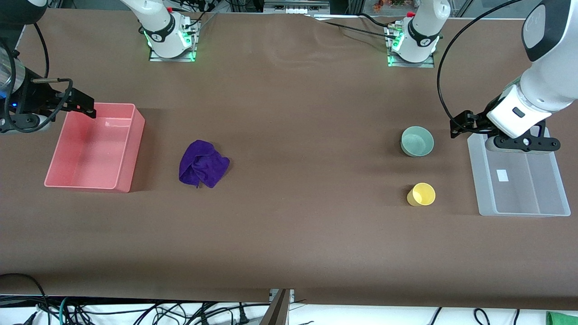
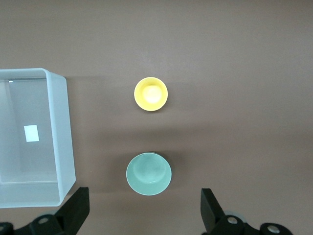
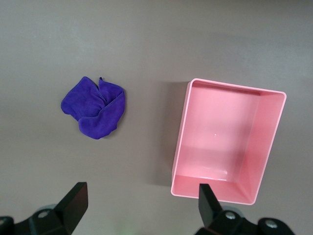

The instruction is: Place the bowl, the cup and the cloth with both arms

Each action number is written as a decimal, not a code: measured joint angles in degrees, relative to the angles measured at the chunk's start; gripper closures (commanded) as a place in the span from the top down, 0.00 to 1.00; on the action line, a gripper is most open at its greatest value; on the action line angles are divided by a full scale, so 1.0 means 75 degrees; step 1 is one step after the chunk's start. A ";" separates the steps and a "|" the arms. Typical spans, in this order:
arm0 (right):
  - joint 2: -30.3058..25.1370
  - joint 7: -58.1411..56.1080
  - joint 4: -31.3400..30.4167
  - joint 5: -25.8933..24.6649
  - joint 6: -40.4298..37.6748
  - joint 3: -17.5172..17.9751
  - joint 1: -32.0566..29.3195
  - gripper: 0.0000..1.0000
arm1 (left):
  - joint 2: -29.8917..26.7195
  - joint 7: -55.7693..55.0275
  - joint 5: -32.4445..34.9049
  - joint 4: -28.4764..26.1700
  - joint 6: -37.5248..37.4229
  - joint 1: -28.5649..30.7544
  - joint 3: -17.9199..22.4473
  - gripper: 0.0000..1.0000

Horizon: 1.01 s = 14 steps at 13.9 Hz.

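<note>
The pale green bowl (image 1: 417, 141) stands upright on the table toward the left arm's end; it also shows in the left wrist view (image 2: 148, 173). The yellow cup (image 1: 421, 194) (image 2: 151, 94) stands nearer to the front camera than the bowl. The purple cloth (image 1: 202, 163) (image 3: 95, 107) lies crumpled toward the right arm's end. My left gripper (image 1: 469, 128) (image 2: 143, 213) is open and empty, up over the table between the bowl and a clear bin. My right gripper (image 1: 76, 106) (image 3: 142, 205) is open and empty, over the corner of a pink bin.
An empty pink bin (image 1: 131, 149) (image 3: 178, 147) stands beside the cloth at the right arm's end. An empty clear bin (image 1: 478, 180) (image 2: 63, 137) stands beside the bowl and cup at the left arm's end. Brown tabletop lies between cloth and bowl.
</note>
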 measured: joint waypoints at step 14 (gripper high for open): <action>0.0001 0.0000 0.0004 0.0000 0.0009 0.0005 0.0001 1.00 | -0.0006 0.0000 -0.0002 0.0006 -0.0019 -0.0045 -0.0087 1.00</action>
